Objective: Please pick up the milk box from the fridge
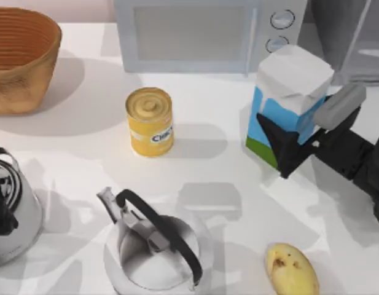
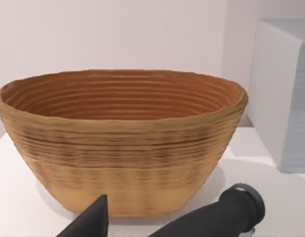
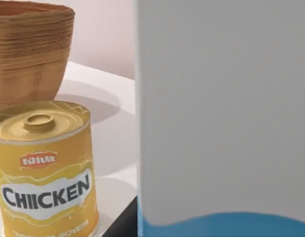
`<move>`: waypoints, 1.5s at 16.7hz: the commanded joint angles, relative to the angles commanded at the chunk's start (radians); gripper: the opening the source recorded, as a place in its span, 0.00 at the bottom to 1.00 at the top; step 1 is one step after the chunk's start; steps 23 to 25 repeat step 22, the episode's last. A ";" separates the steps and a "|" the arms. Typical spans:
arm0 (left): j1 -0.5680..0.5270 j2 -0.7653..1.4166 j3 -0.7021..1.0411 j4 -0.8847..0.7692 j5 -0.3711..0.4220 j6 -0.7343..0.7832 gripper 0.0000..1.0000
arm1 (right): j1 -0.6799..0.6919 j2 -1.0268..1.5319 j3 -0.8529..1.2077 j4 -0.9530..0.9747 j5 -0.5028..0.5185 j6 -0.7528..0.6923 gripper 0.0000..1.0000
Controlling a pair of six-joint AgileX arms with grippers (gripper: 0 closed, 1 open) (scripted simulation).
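Observation:
The milk box (image 1: 290,101), a white gable-top carton with sky-blue sides and a green band, is at the right of the table, tilted, in front of the microwave's knobs. My right gripper (image 1: 309,126) is shut on it, with a black finger (image 1: 280,144) on its near side and a grey one on its far side. Up close, the carton's white and blue wall (image 3: 221,113) looms in the right wrist view. The grey fridge (image 1: 355,37) stands at the back right corner, just behind the carton. My left gripper (image 2: 152,227) is parked at the left, open, facing the basket.
A yellow chicken can (image 1: 150,121) stands mid-table, also seen as the can (image 3: 43,163). A woven basket (image 1: 17,58) is back left, a light grey microwave (image 1: 201,34) at the back. A steel kettle (image 1: 155,249) and a potato (image 1: 292,269) lie near the front edge.

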 joint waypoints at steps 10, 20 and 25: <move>0.000 0.000 0.000 0.000 0.000 0.000 1.00 | 0.000 0.000 0.000 0.000 0.000 0.000 0.53; 0.000 0.000 0.000 0.000 0.000 0.000 1.00 | 0.000 0.000 0.000 0.000 0.000 0.000 1.00; 0.000 0.000 0.000 0.000 0.000 0.000 1.00 | 0.000 0.000 0.000 0.000 0.000 0.000 1.00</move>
